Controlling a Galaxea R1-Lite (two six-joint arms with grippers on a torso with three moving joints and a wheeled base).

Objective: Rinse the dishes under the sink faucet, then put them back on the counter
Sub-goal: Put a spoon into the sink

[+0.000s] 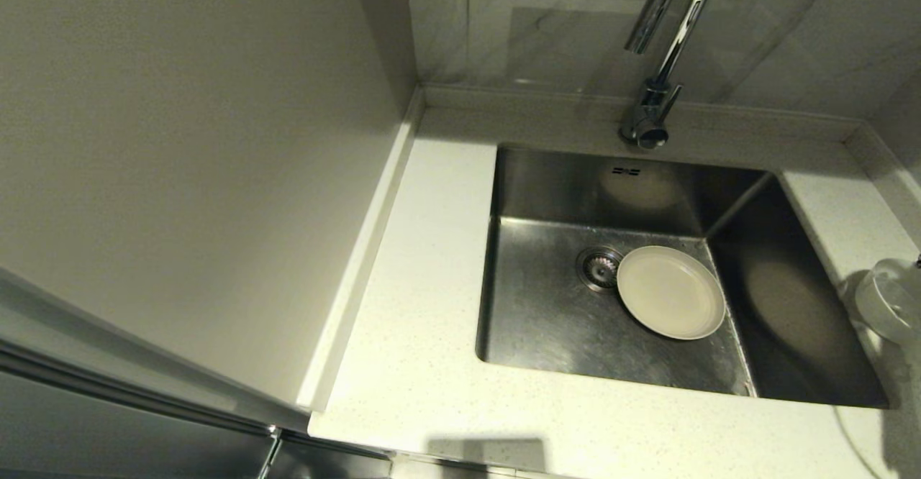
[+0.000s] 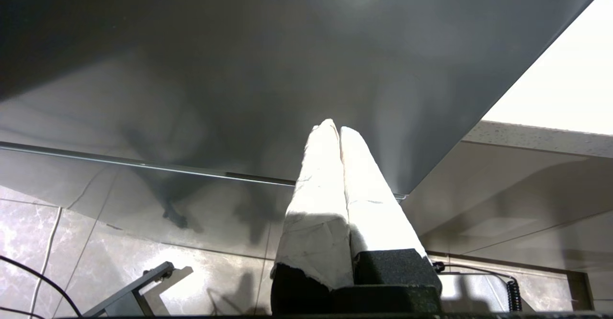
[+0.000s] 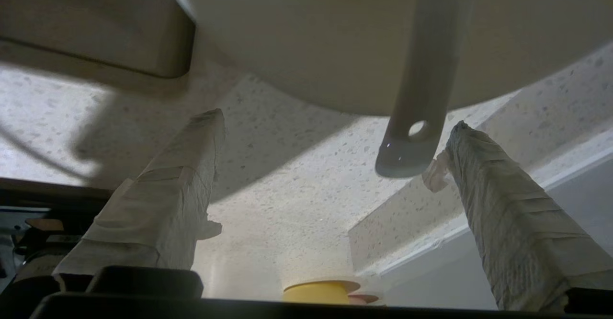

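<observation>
The cream plate [image 1: 670, 291] lies flat on the floor of the steel sink [image 1: 547, 321], beside the round drain strainer [image 1: 599, 267]. The chrome faucet [image 1: 658, 55] rises behind the basin, and no water shows. The white bowl [image 1: 891, 299] stands on the counter [image 1: 417, 306] to the right of the sink. In the right wrist view the bowl [image 3: 335, 36] is close up, and the white spoon's handle [image 3: 412, 137] sticks out over its rim. My right gripper [image 3: 335, 121] is open around that handle without touching it. My left gripper [image 2: 334, 128] is shut and empty, by a grey cabinet front.
A raised rim [image 1: 360, 263] runs along the wall on the left of the counter. A yellow round object [image 3: 320, 291] sits near the right gripper's base. Tiled floor and cables [image 2: 43, 271] lie below the left gripper.
</observation>
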